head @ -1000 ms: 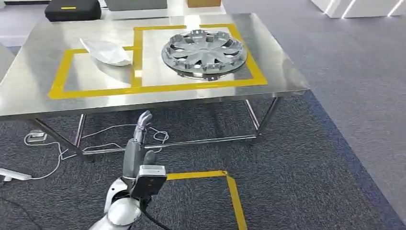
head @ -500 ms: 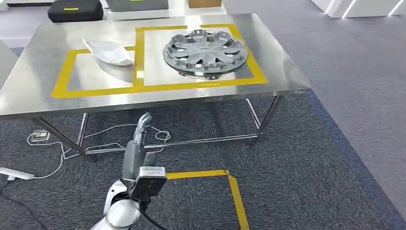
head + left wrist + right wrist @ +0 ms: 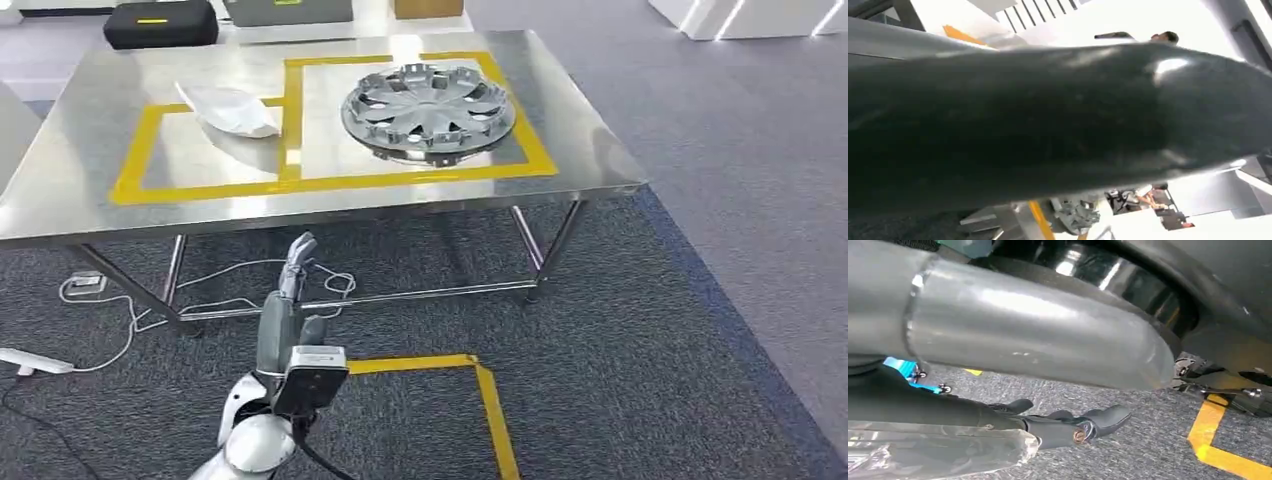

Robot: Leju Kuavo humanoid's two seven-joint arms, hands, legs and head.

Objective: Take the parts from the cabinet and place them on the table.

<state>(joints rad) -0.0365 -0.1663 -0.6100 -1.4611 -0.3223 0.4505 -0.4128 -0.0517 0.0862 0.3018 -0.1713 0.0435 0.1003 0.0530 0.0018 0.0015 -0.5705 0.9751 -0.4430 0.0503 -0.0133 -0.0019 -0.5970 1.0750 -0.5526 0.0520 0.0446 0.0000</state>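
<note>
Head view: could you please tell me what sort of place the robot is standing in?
Probably a workshop or robot test area: a steel table marked with yellow tape, a wheel cover on it, and grey carpet with taped floor marks.

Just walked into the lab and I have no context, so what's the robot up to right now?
The robot stands a little back from a steel table marked with yellow tape boxes. A silver wheel cover lies in the right box and a white bagged part in the left one, so both parts look already delivered. Its left hand is raised in front of the table with the fingers straight and nothing in it. The right hand hangs low over the carpet with a clear plastic bag beside it; whether it holds that bag is unclear.
</note>
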